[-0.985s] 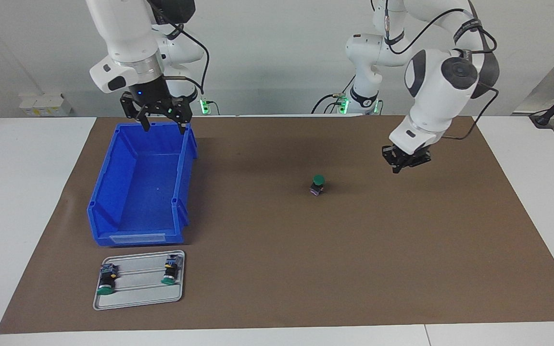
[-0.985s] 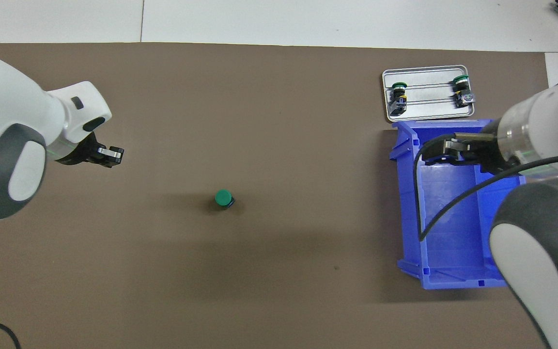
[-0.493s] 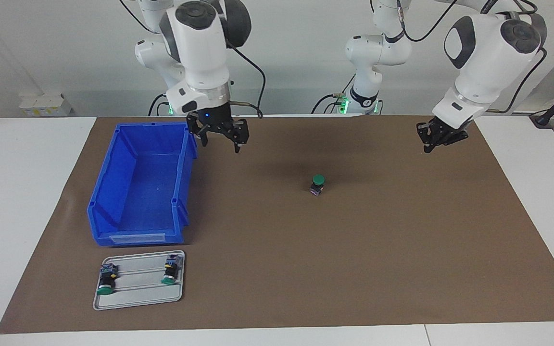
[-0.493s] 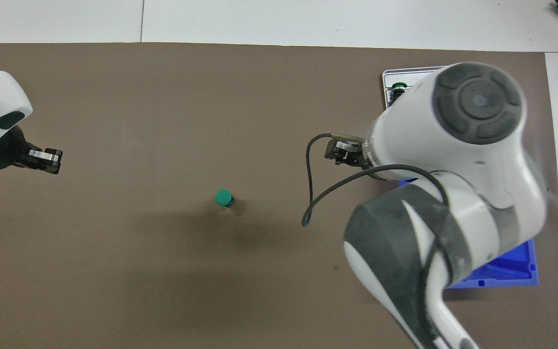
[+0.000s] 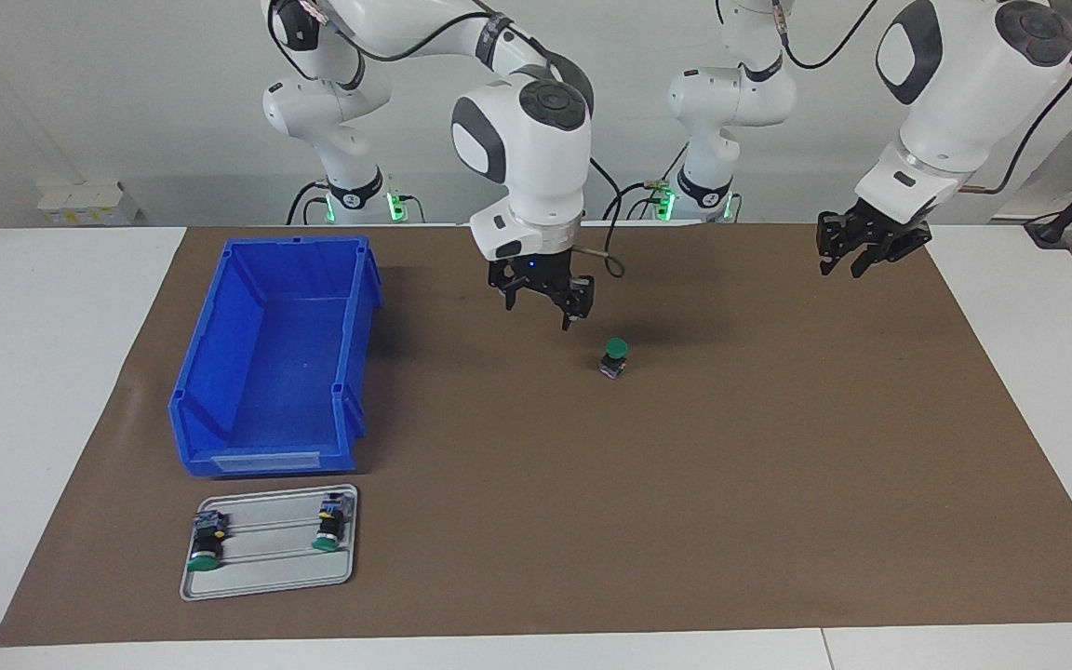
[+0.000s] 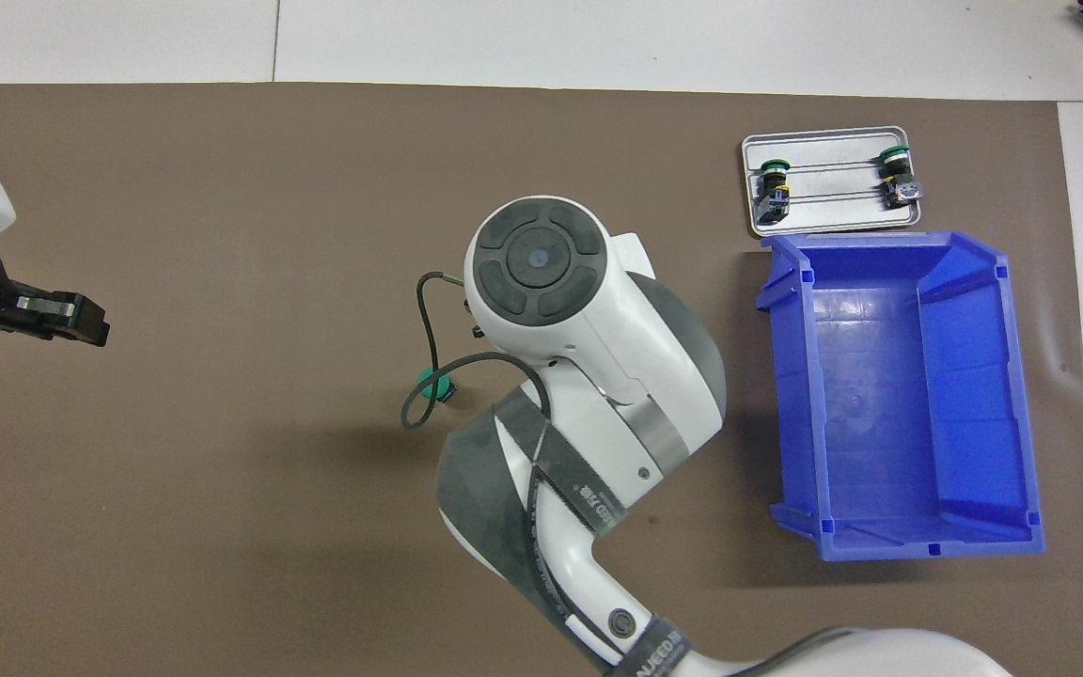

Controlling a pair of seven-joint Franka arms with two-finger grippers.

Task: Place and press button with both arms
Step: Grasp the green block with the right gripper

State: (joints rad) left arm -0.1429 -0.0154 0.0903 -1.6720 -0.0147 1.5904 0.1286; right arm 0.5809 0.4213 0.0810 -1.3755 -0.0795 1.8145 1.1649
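L claw (image 5: 857, 263) hangs over the mat (image 5: 778, 484) edge at the L arm's end, waiting; it's about half open. R claw (image 5: 539, 313) is up over the mat mid-table, released, nothing in it. From overhead my own R arm hides it.

Btn (image 5: 614, 357) stands on the mat mid-table, apart from both claws. It's upright w/ green cap on top, so its long axis is vertical. From R claw it lies just off toward the L arm's end and lower. R claw is near it, L claw well apart, so R is the closer one by far. My guess: the next move is a short shift sideways, then straight down onto the cap. Come in off-centre and it could tip.

Bin (image 5: 220, 354) sits toward the R arm's end, empty. Tray (image 5: 266, 549) lies just beside it, farther from the bases, w/ 2 spare btns (image 5: 206, 544) lying flat in it.
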